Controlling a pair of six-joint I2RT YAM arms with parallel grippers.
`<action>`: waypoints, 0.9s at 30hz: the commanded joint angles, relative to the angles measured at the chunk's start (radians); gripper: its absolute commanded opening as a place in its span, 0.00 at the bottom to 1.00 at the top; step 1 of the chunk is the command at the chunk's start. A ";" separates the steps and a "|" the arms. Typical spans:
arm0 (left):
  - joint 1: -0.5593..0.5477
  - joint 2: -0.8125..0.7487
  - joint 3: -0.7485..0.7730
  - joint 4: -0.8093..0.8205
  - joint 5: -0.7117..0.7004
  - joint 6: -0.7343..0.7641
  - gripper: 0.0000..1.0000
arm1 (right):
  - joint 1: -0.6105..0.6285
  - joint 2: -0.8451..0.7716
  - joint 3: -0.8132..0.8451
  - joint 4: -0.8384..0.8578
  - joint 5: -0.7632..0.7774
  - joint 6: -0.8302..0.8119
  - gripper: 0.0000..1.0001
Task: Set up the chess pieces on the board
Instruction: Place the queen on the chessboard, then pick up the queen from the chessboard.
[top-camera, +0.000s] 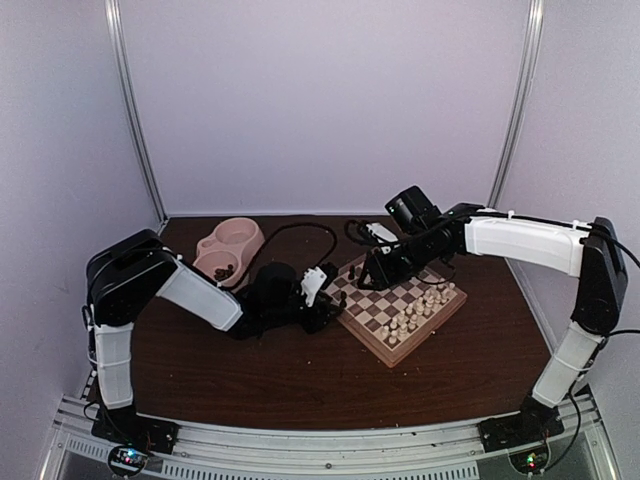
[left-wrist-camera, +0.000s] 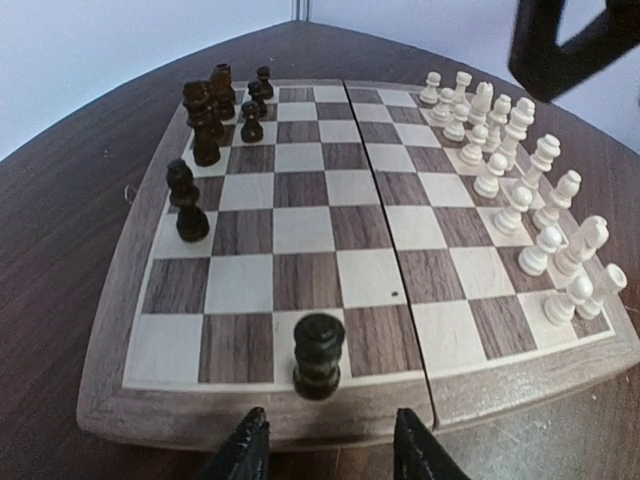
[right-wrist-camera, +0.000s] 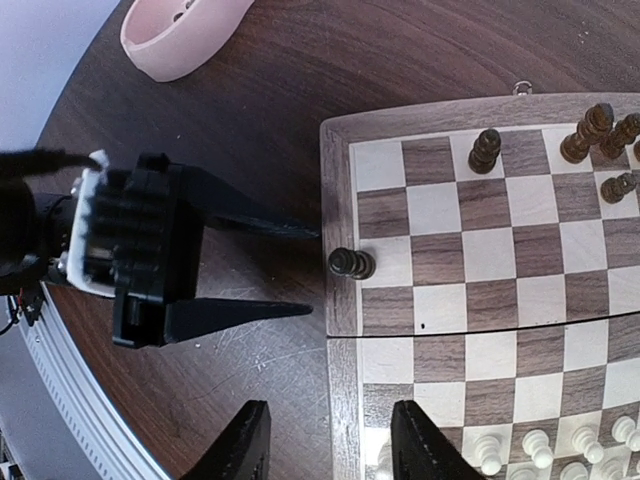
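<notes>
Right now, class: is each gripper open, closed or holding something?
Left gripper: open, holding nothing; dark chess piece stands free ahead.
Right gripper: open, holding nothing.

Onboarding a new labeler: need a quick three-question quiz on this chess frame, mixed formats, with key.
1. True or false: the left gripper holds the lone dark piece at the board's edge.
2. The pale pieces stand: A) off the board B) in two rows along one side of it C) tipped over at its centre.
3. Fill in: between the right gripper's fingertips there is ___.
Key: 1 false, jaws open, piece stands free; 2 B; 3 nothing.
</notes>
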 joint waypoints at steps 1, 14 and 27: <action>-0.006 -0.111 -0.055 -0.032 -0.015 0.000 0.47 | 0.022 0.054 0.078 -0.017 0.103 -0.039 0.45; 0.014 -0.477 -0.132 -0.512 -0.276 -0.047 0.49 | 0.078 0.233 0.233 -0.073 0.188 -0.085 0.45; 0.206 -0.677 -0.161 -0.717 -0.328 -0.224 0.49 | 0.101 0.354 0.332 -0.102 0.221 -0.107 0.37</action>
